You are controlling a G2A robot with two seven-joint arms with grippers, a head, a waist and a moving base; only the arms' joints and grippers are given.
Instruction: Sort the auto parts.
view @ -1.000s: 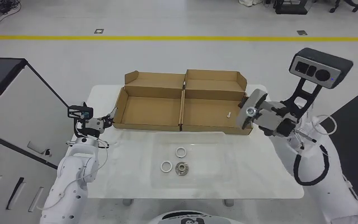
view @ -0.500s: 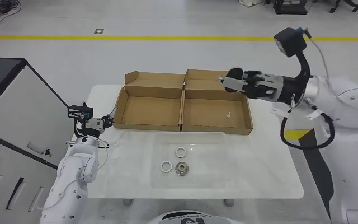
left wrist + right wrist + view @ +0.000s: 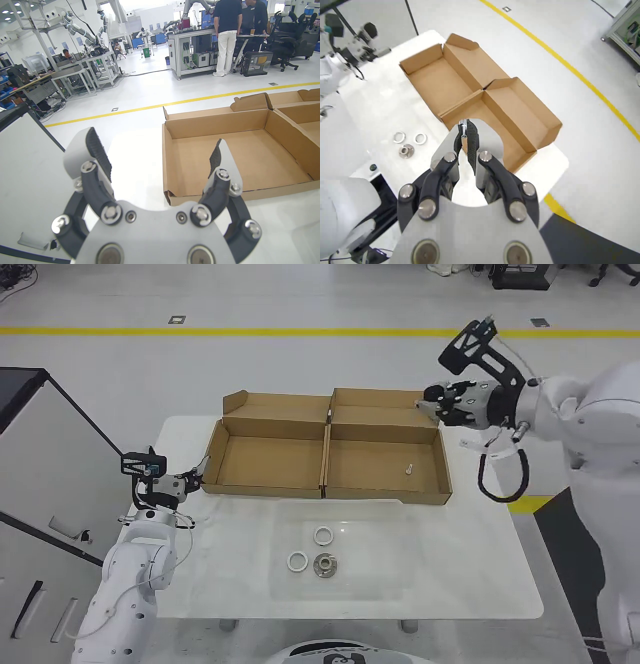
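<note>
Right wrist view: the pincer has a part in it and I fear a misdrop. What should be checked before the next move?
1. Right pincer shut on the bolt: ok.
2. Bolt above the right box floor: cannot tell; the top view puts the pincer by that box's far right corner.
3. Right box holds a small pale part: ok.
4. Left pincer open, outside the left box: ok.
5. Two rings and a flanged bushing on the table, free to pick: ok.
</note>
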